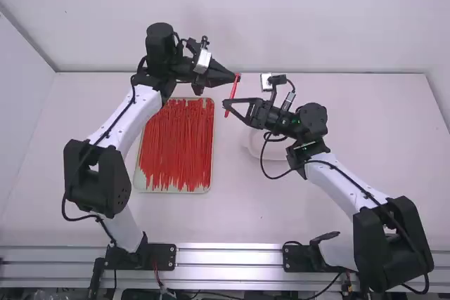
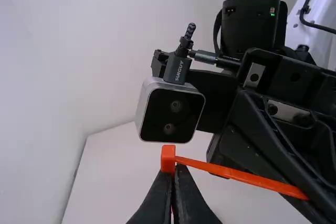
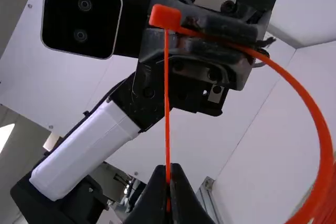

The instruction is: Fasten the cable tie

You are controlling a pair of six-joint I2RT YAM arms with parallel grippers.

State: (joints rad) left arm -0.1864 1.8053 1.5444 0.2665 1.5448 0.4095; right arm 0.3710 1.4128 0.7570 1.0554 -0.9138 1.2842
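Just past the far right corner of the tray [image 1: 169, 191], high view: a red cable tie [image 1: 231, 96] spans left gripper [image 1: 235, 76] and right gripper [image 1: 228, 103]. Left wrist view: left gripper [image 2: 172, 182] pinches its square head. Right wrist view: right gripper [image 3: 168, 182] clamps the thin, looping strap.

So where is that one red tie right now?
High view: the cable tie is held above the table between both jaws, right of the tray of ties.

High view from behind, wrist views close, sharing cable tie [image 2: 236, 174]
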